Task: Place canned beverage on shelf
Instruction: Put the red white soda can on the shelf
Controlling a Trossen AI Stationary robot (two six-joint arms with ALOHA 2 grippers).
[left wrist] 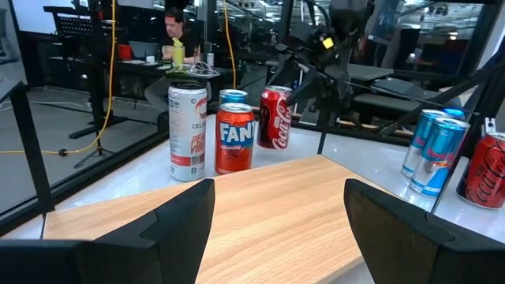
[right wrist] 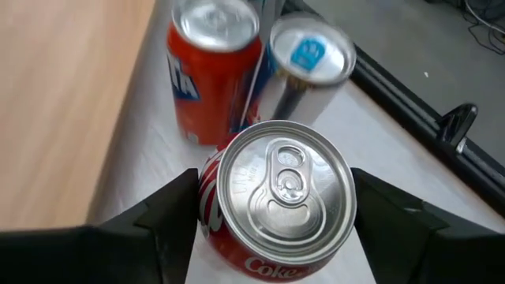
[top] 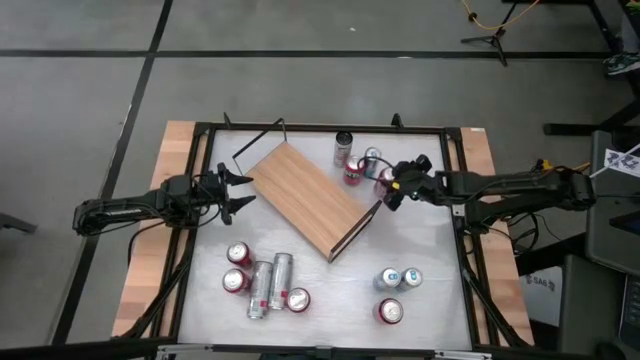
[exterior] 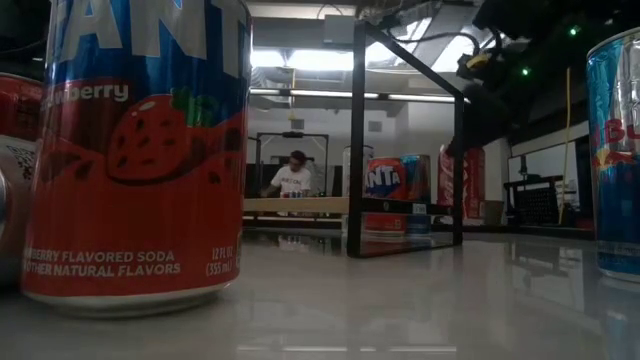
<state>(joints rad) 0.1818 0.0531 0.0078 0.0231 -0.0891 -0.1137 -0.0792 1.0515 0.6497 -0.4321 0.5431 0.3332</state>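
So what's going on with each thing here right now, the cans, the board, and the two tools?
Coca-Cola can: upright, unopened, between the right tool's fingers.
Right tool: closed on the Coca-Cola can.
Left tool: open, at the shelf's edge, holding nothing.
Shelf: lying flat on the table, no cans on it.
Fanta can: upright beside the shelf.
Cans near the front left: some upright, some lying down.

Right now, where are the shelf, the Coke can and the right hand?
shelf (top: 305, 197): high view, middle of board.
Coke can (right wrist: 286, 183): right wrist view, lid.
right hand (right wrist: 276, 229): right wrist view, between fingertips, around the can.
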